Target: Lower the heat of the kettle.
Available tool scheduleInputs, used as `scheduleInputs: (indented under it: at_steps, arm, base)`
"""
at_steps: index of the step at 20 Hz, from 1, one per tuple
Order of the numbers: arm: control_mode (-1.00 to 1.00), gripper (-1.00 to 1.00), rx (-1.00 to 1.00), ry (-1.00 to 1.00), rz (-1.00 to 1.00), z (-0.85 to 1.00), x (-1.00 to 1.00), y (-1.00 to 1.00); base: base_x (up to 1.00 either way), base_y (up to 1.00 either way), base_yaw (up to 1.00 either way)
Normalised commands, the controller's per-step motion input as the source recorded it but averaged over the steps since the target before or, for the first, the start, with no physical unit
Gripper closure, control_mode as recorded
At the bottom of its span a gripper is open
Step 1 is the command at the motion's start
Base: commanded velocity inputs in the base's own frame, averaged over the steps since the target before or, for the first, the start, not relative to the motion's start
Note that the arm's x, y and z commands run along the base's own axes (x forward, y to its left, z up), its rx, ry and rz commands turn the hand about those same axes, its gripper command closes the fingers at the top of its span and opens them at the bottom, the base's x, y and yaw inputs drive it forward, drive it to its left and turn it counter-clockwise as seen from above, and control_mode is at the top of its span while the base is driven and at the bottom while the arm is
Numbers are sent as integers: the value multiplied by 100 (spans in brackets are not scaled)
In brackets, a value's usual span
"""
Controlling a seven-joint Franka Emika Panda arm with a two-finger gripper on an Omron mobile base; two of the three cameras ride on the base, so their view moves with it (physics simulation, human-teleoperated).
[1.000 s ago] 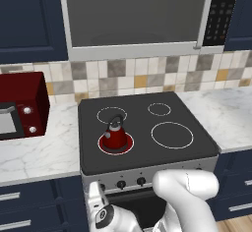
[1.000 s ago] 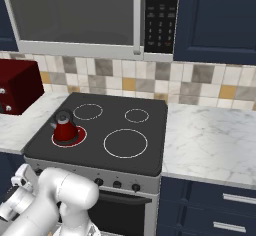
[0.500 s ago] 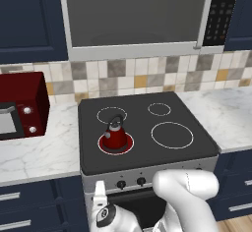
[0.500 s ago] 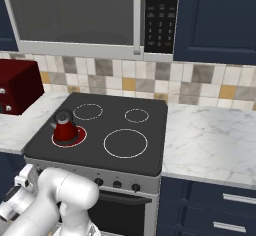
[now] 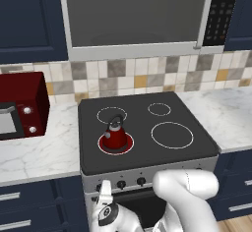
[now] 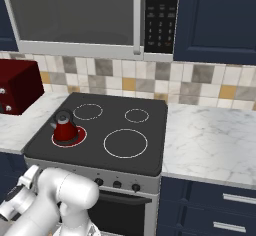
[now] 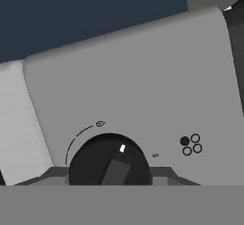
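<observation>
Hand view: dark knob (image 7: 109, 164) close ahead on grey panel (image 7: 143, 86)

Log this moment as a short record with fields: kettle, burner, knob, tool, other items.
kettle: red kettle upright on the front-left burner of the stove
burner: ring under the kettle glows red; the other three rings are white
knob: black knob close ahead in the hand view, white marker pointing up-right
tool: low at the stove's front panel; open or shut cannot be told
other items: red microwave on the counter to the left
</observation>
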Motion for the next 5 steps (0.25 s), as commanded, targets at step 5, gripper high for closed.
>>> scheduleInputs:
  at_steps: [5]
  arm:
    - [-100, 100, 29, -3, 0, 0, 0, 8]
  base:
    - [0, 0, 0]
